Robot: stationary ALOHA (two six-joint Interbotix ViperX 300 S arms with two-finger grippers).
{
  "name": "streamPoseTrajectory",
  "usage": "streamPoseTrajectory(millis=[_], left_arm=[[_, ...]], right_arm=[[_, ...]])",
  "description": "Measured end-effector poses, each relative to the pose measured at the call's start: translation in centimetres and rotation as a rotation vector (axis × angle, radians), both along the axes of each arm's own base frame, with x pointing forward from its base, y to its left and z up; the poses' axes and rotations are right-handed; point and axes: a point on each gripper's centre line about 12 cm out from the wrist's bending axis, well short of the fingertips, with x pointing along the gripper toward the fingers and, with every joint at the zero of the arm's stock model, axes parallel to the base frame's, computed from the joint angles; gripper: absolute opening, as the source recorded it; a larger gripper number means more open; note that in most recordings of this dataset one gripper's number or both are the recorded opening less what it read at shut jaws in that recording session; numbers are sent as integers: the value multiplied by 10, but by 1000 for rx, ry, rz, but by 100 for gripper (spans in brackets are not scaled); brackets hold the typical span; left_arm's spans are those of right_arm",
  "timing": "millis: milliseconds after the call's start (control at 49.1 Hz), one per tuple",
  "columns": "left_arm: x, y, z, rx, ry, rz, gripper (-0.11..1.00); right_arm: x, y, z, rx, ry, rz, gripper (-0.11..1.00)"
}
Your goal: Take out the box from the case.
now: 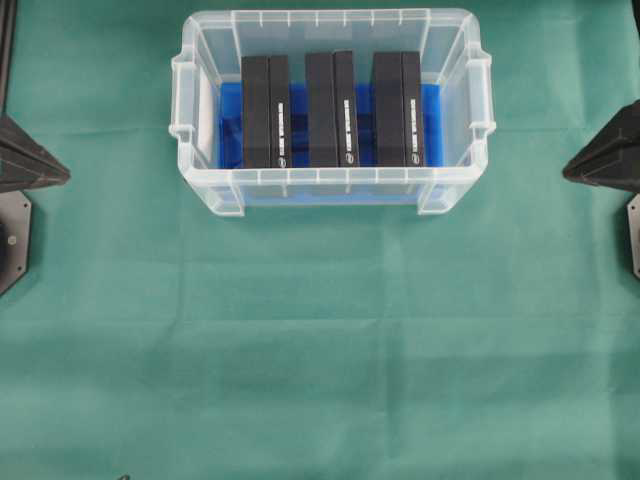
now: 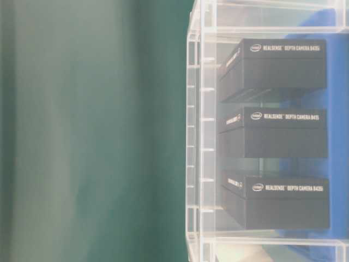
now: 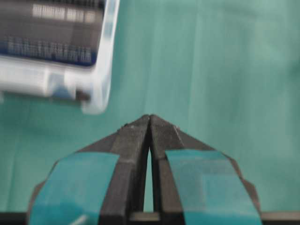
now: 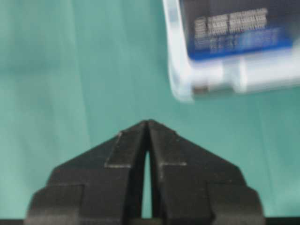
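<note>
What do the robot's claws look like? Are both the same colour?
Both are black and taper to a point. The left end effector has teal tape patches on its fingers. The right end effector is plain black, with no tape.

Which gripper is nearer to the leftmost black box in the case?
Left. The left gripper, shut, is off the case's left side where that leftmost box stands; the right gripper, shut, is beyond the opposite side.

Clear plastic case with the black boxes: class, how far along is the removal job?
Nothing is done: three black rectangular boxes stand inside the clear plastic case. Nothing is in hand: left gripper and right gripper are shut, empty, over green cloth. Reaching, grasping and lifting remain.
</note>
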Motion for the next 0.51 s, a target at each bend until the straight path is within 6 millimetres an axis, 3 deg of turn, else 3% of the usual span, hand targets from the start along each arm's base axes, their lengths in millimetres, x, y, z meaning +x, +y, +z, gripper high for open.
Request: streamPoseTrajectory(millis=[285, 509], left_arm=[[-13, -2, -12, -67, 237, 82, 1], [-16, -5, -13, -71, 280, 81, 1]], right_arm=[[-8, -1, -17, 60, 343, -142, 3], [-9, -1, -20, 70, 387, -178, 3]])
